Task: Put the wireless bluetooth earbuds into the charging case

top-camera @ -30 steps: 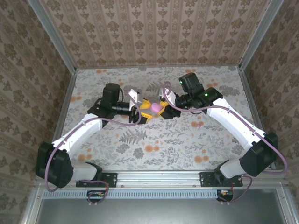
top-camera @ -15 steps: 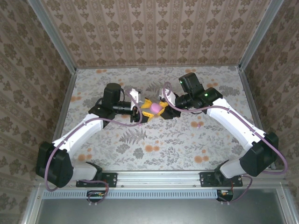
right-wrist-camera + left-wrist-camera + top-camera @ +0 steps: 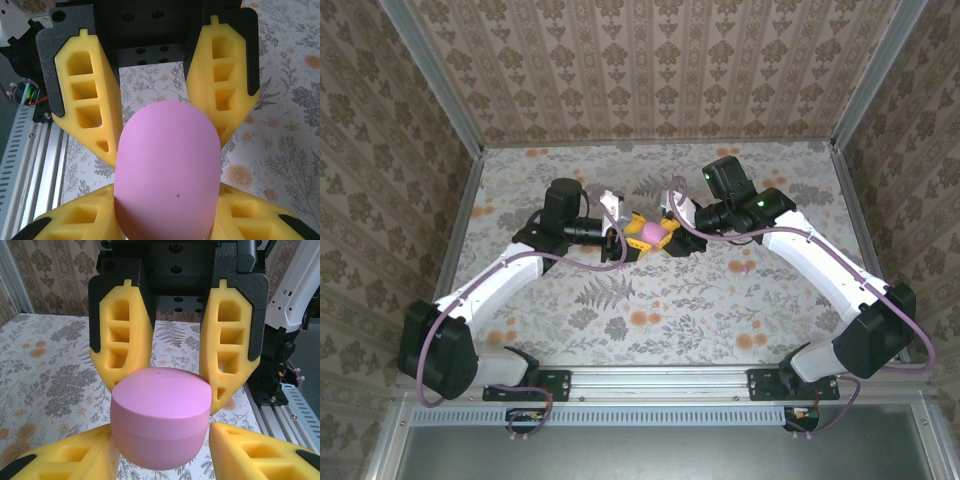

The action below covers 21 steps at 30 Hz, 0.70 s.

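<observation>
**Closed case pinched by the right arm alone**

The charging case [image 3: 650,232] is held off the table [image 3: 720,300] at centre frame, midway between the two arms. In the right wrist view its long axis runs up the frame. Only the right fingers [image 3: 250,217] press its sides; the left fingers are still part open around the other end. The lid looks shut, so opening it probably comes first.

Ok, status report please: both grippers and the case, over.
Grippers: left gripper still part open, right gripper shut on charging case. Lid closed. No obstacle seen nearby.
</observation>
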{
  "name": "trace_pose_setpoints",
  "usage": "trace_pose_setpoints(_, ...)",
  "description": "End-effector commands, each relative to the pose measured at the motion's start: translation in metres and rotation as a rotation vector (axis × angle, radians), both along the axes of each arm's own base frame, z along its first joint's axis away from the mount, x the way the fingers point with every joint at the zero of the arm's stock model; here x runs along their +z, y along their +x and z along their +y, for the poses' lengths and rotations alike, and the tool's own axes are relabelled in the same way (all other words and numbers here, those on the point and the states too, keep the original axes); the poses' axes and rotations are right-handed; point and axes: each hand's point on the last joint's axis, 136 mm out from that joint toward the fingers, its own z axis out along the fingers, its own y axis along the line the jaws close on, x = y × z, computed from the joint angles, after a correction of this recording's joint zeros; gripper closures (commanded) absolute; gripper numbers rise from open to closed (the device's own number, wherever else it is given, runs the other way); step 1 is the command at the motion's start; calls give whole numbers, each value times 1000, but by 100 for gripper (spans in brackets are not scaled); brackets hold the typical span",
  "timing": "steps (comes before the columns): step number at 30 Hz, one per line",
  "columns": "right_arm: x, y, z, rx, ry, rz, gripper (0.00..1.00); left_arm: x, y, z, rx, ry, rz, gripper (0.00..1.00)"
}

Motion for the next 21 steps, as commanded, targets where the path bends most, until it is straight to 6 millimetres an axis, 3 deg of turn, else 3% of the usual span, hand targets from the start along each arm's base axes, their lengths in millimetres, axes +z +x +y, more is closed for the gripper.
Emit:
trace_pose_setpoints(1, 6, -6, 3, 35, 24, -19, 63, 12, -6, -5, -40, -24, -10, 50)
trace_pose_setpoints(21, 1, -2, 1, 17, 1, -37, 63, 10, -3, -8, -31, -13, -3, 48)
